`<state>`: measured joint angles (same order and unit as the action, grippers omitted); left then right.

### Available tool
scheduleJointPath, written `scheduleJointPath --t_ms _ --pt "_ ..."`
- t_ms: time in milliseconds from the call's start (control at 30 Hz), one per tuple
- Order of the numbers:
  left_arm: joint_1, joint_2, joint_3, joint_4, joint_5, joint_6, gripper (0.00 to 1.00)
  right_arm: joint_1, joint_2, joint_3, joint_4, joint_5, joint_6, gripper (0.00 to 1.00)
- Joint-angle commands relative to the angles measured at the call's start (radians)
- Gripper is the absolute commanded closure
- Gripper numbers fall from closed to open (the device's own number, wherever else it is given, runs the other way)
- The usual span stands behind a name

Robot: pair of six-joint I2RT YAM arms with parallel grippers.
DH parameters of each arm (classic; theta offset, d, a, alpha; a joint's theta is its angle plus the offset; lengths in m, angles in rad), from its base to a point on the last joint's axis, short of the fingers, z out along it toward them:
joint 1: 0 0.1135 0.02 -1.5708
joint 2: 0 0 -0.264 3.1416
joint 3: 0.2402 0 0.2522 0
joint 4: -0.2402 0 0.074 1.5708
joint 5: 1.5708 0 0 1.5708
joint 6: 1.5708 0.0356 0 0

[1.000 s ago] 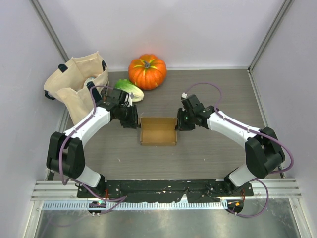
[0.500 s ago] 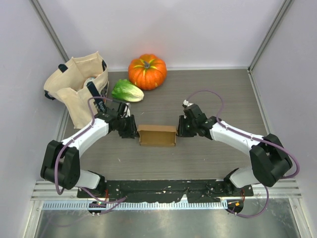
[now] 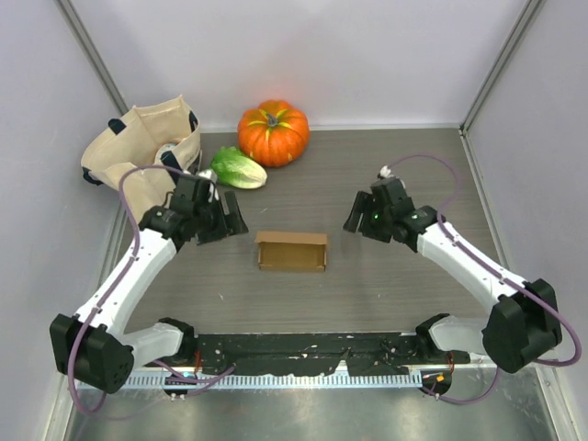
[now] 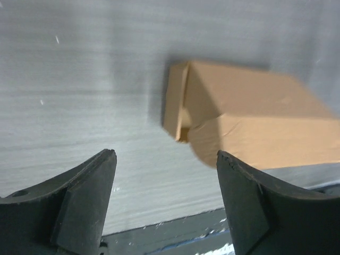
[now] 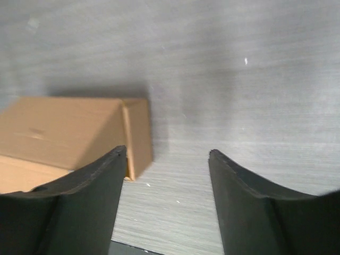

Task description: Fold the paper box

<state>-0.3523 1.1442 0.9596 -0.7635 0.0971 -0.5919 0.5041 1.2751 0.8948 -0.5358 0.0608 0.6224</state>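
At the near edge of the desk the two arm bases sit side by side, and both arms reach forward and outward from there. A little beyond them, roughly midway between the arms, the paper box lies flat on the desk as a shallow, open tray with its inside showing and its lid flap still up along the far edge.

The left end effector hangs off the box's left end with its fingers spread wide and nothing between them. Its wrist view shows the box's end face just ahead and apart from the fingertips. The right end effector mirrors it off the right end, fingers likewise apart and empty, with a clear gap to the cardboard.

Judged from this, the folding looks only partly done: the walls are up, the lid is still open and the box holds its shape unaided. On the left end a narrow strip of flap stands slightly proud of the corner (whether its tab is fully tucked cannot be told). For a closed box, the lid still has to come down.

Farther back lie a lettuce, a pumpkin and a tote bag, all well apart from the box.
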Motion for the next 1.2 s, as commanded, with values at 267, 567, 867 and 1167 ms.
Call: scheduleJointPath --t_ms 267,567,867,1167 --pt "0.088 0.222 0.243 0.164 0.414 -0.014 0.23 -0.058 0.004 0.070 0.319 -0.417 0.293 0.27" --pt "0.038 0.146 -0.062 0.315 0.354 0.049 0.37 -0.042 0.030 -0.151 0.511 -0.480 0.200 0.39" --pt "-0.010 0.045 -0.321 0.421 0.204 -0.051 0.32 -0.026 0.040 -0.339 0.634 -0.417 0.070 0.40" --pt "-0.008 0.069 -0.452 0.512 0.138 -0.137 0.31 -0.026 0.139 -0.369 0.611 -0.339 -0.042 0.40"
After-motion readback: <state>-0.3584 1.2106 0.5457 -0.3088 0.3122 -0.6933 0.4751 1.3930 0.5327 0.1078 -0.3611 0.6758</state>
